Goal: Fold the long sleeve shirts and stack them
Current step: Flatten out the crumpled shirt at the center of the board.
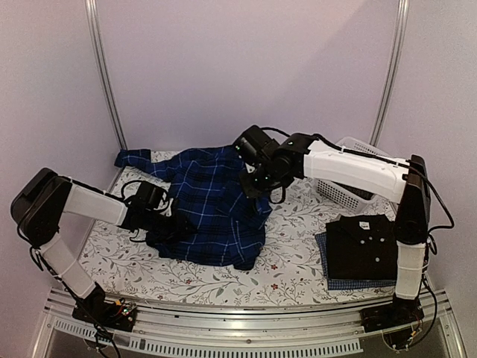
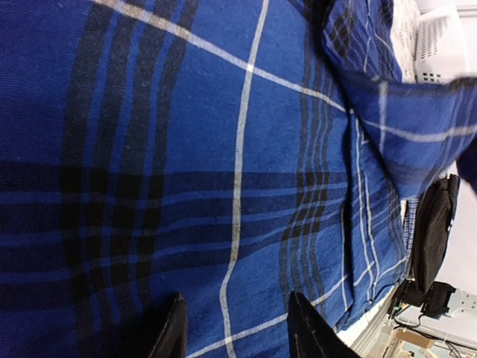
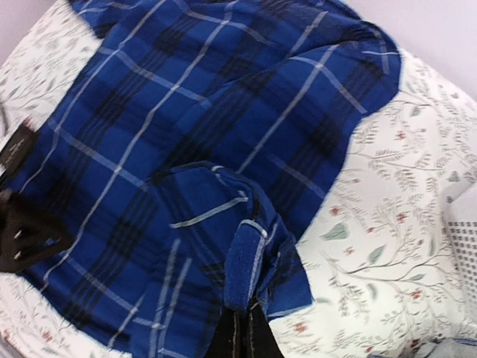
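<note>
Top external view shows the plaid shirt (image 1: 212,212) lying left of centre, long axis far-left to near-right, its far-right fold clamped in the right gripper (image 3: 242,321), with the left gripper (image 2: 237,302) spread, apparently over its near-left edge

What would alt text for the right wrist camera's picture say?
Shut jaws at the bottom edge pinch a fold of a blue plaid shirt. The rest of the shirt lies spread on a floral-print table.
</note>
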Action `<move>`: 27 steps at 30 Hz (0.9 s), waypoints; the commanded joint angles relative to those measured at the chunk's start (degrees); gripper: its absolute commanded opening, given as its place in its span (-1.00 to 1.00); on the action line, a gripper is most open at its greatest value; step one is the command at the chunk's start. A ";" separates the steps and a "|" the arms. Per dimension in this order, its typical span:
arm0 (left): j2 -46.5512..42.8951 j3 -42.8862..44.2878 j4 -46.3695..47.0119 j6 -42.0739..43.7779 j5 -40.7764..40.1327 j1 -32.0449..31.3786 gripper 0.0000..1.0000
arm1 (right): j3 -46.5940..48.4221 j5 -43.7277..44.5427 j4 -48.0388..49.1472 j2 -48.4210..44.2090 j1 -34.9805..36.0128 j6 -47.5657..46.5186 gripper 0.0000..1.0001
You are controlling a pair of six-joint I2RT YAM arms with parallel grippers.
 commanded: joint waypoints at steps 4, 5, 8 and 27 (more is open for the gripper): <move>-2.52 -6.83 -8.52 0.24 -3.32 -1.48 -0.07 | 9.25 11.64 2.51 -0.02 -18.04 -12.01 -1.00; -3.33 -7.55 -8.68 -0.16 -3.44 -1.74 -0.07 | 10.81 11.97 2.96 0.34 -20.57 -12.84 -1.00; -5.71 -9.58 -9.32 -1.64 -3.64 -2.87 -0.07 | 14.59 12.06 4.24 1.57 -26.99 -14.72 -1.00; -14.30 -15.01 -12.18 -7.04 -4.81 -6.83 -0.07 | 24.32 9.41 14.77 5.81 -40.55 -20.09 -1.00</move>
